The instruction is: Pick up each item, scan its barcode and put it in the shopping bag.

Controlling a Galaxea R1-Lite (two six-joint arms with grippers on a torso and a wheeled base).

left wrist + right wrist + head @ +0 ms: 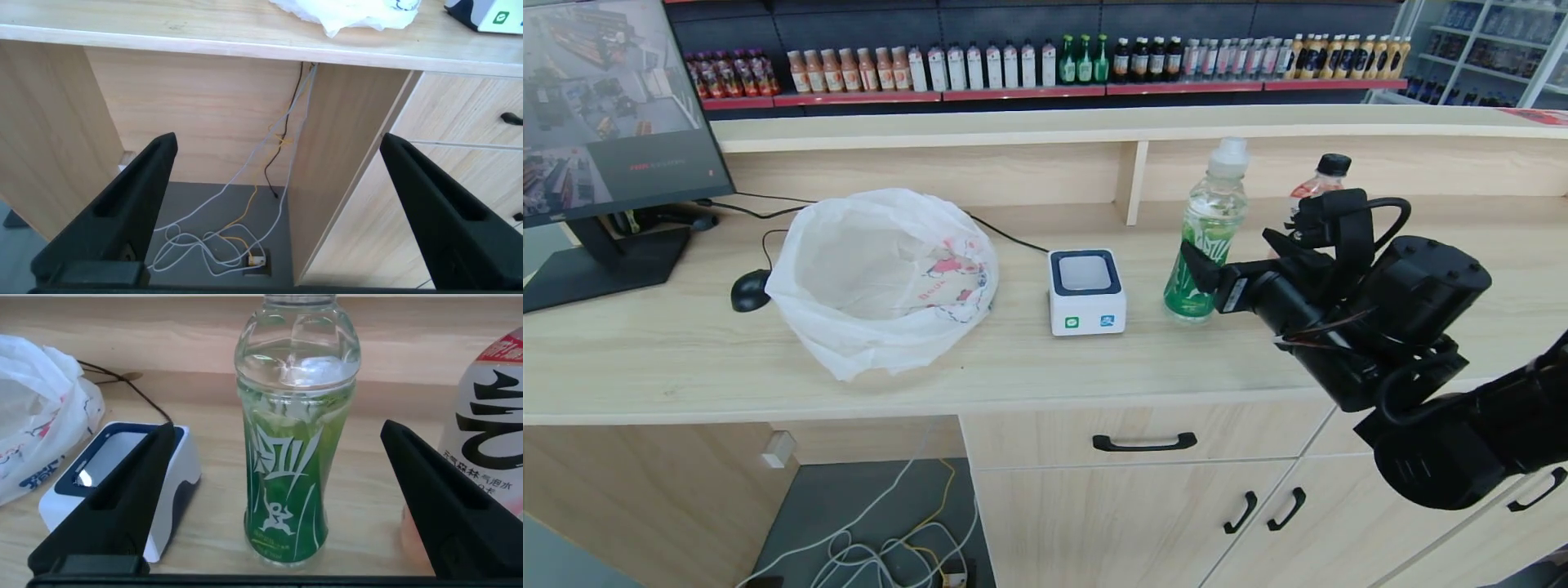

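A clear bottle with a green label (1207, 233) (292, 465) stands upright on the wooden counter (1013, 359), right of the white scanner box (1086, 291) (122, 490). My right gripper (1240, 260) (278, 518) is open and level with the bottle's lower half. The bottle lines up with the gap between the fingers, and nothing is gripped. A second bottle with a black cap and a white and orange label (1321, 181) (490, 433) stands just to the right. The white plastic shopping bag (882, 278) (351, 15) lies open left of the scanner. My left gripper (278, 220) hangs open in front of the counter's edge.
A monitor (605, 122) and a black mouse (750, 290) occupy the counter's left end. A raised shelf with an upright divider (1131, 184) backs the counter. Loose cables (221, 245) lie on the floor in the open bay below, with drawers (1143, 443) to its right.
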